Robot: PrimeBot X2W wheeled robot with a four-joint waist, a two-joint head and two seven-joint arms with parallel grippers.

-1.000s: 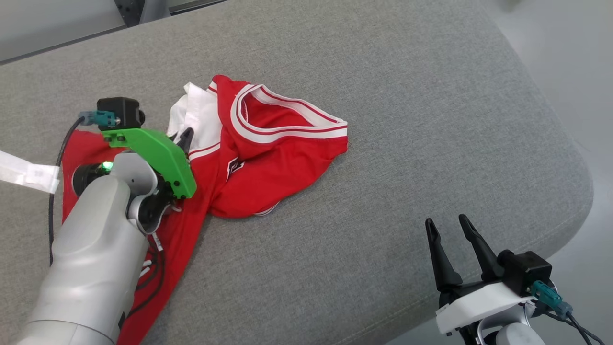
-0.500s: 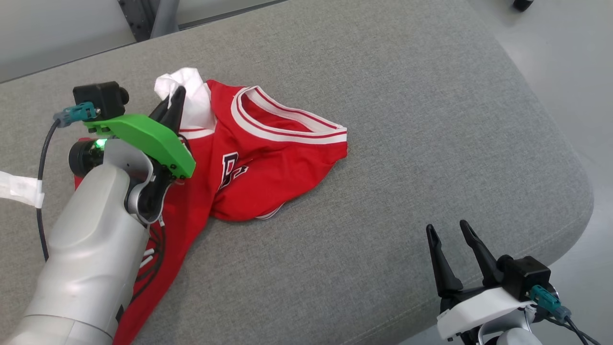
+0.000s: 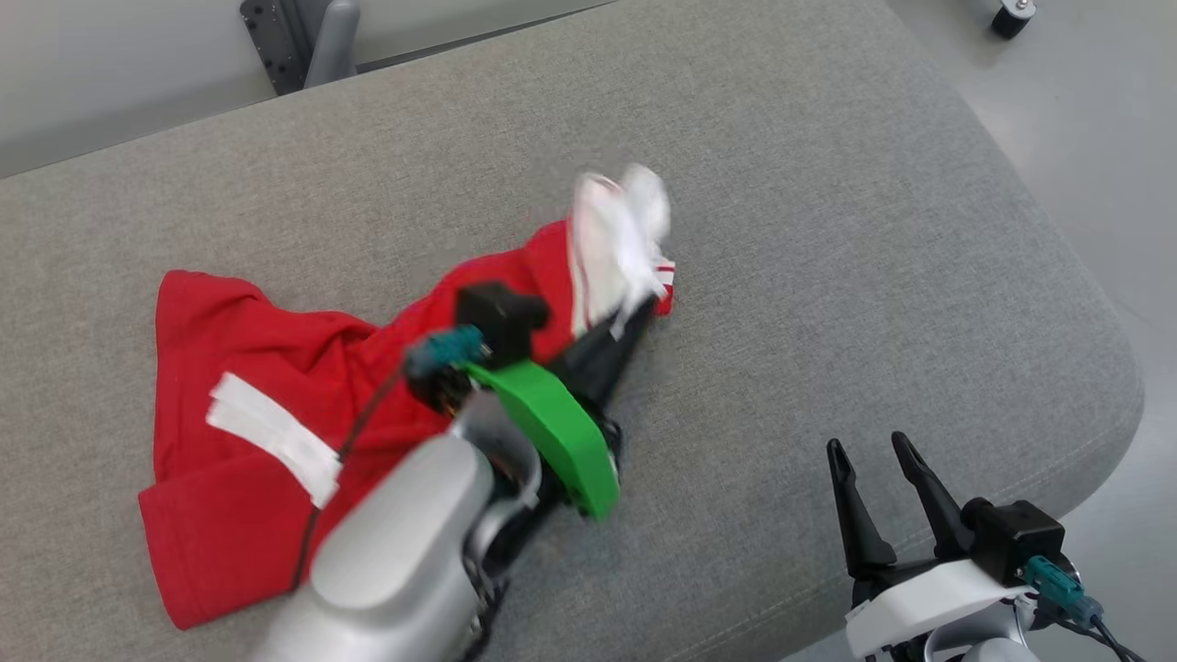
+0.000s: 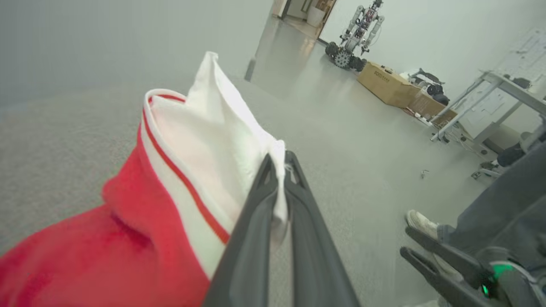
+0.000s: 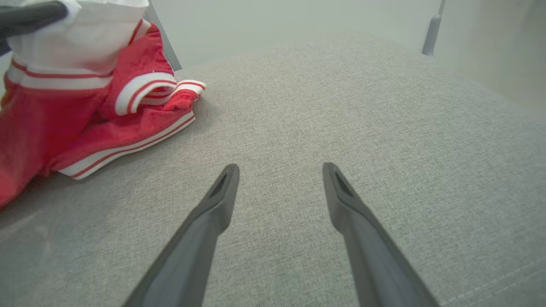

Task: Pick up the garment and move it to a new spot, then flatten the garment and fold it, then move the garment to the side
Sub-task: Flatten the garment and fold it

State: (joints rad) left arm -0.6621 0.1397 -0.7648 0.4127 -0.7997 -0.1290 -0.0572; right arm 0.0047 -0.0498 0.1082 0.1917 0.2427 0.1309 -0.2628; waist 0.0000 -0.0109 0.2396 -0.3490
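The garment [image 3: 248,386] is a red jersey with white trim, spread over the left middle of the grey cushioned surface [image 3: 782,184]. My left gripper [image 3: 630,317] is shut on a white-trimmed corner of it and holds that corner lifted toward the right. In the left wrist view the white cloth [image 4: 204,140] is pinched between the closed fingers [image 4: 256,230]. My right gripper [image 3: 874,460] stands open at the lower right, apart from the garment; its own view shows the spread fingers [image 5: 213,213] over bare fabric with the garment [image 5: 85,111] at the upper left.
The grey surface rounds off at its right edge [image 3: 1122,368], with floor [image 3: 1103,138] beyond. A metal bracket [image 3: 303,41] stands behind the far edge. The left wrist view shows another robot [image 4: 358,34], cardboard boxes [image 4: 388,83], a table [image 4: 490,98] and a person's foot [image 4: 420,221].
My left arm has swung right across the surface, dragging the pinched white corner with it, so the garment is pulled over and stretched rightward. The right gripper has stayed put.
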